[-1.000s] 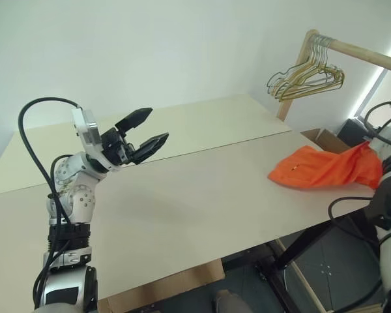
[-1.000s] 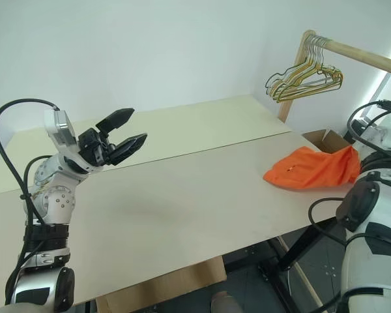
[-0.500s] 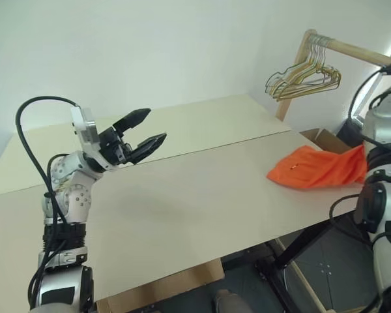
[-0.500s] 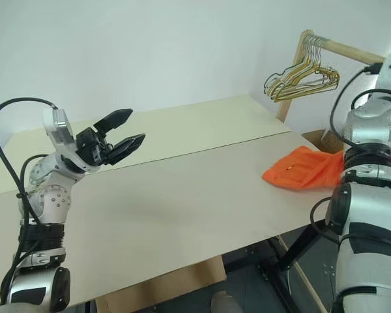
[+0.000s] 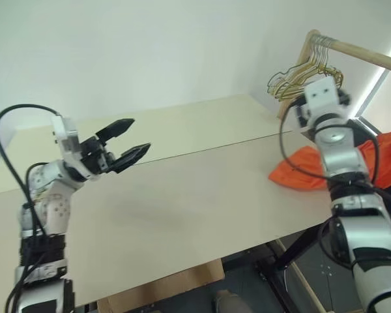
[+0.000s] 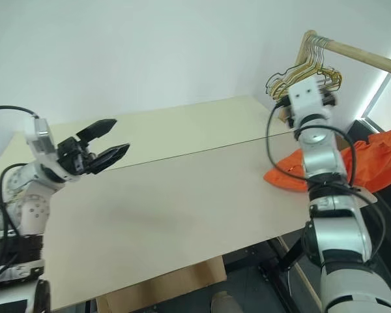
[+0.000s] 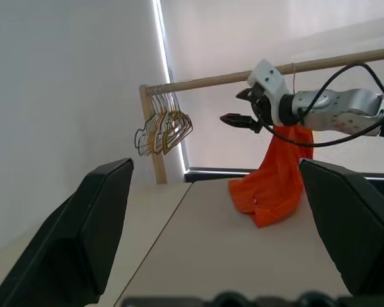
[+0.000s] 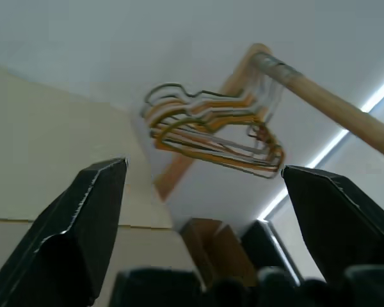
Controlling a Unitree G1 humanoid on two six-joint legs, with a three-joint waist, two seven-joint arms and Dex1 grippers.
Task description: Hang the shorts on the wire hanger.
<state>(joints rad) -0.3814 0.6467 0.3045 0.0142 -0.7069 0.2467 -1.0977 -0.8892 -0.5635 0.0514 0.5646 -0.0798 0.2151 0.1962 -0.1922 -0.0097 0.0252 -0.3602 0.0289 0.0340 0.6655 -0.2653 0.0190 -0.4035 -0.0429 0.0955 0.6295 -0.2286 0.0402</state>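
The table [image 5: 182,195] is lying bare across most of its length, and the shorts [image 6: 283,175] are sitting at its far right end, partly on the top and partly trailing off that edge; in the left wrist view they are hanging in a long strip up toward the rail [image 7: 205,80], long axis running near upright, though what is holding them up is hard to make out. The hangers [image 8: 211,135] are dangling in a bunch from the rail's near end, hooks up, wide sides running roughly across the rail; a single dark one cannot be picked out among them. The right gripper [image 7: 242,119] is the nearer one, empty with jaws spread wide, pointing at the bunch just ahead. The left gripper [image 5: 126,138] is hovering well apart, also wide open and empty.
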